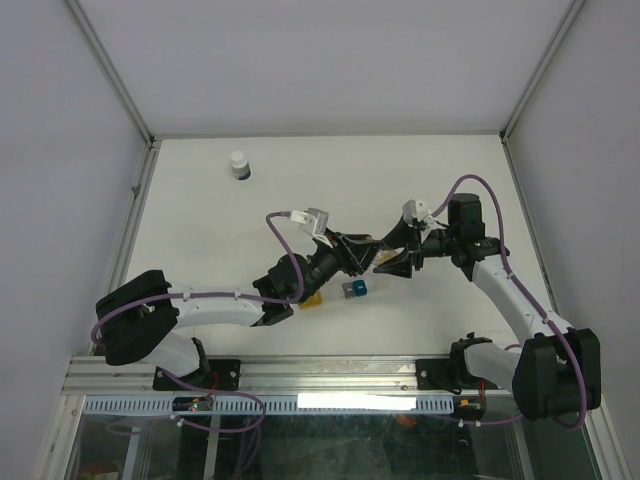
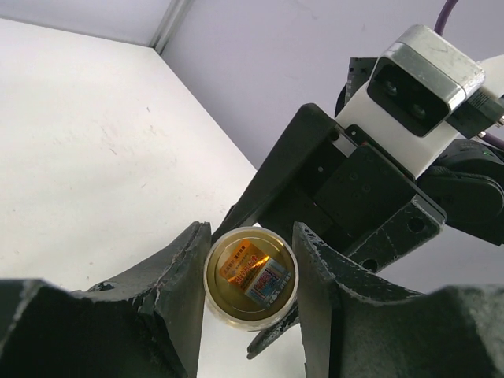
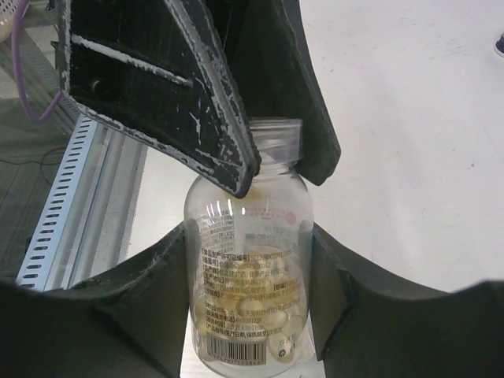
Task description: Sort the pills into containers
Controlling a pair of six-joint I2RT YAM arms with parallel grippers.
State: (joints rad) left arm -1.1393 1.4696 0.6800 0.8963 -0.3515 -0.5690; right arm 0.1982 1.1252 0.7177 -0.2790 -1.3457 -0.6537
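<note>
Seen from above, a white table (image 1: 200,220) lies inside pale walls (image 1: 300,60), with an aluminium rail (image 1: 330,375) along the near edge. A white-capped dark bottle (image 1: 239,165) stands well beyond the left gripper (image 1: 356,255) and to its left. That gripper meets the right gripper (image 1: 393,262) tip to tip over mid-table. The containers (image 1: 347,291), a yellow cube (image 1: 310,299) and a blue cube (image 1: 358,289) among them, lie just nearward of the left gripper. The left wrist view shows bare tabletop and grey wall. Its fingers (image 2: 185,276) are closed against both sides of a clear vial (image 2: 250,282) seen end-on, with an orange printed label (image 2: 269,282) showing. In the right wrist view the right fingers (image 3: 157,291) press the vial's body on both sides. Pale tan pills are heaped at its end nearest the camera, and the left gripper clamps its neck just past the fingertips.
</note>
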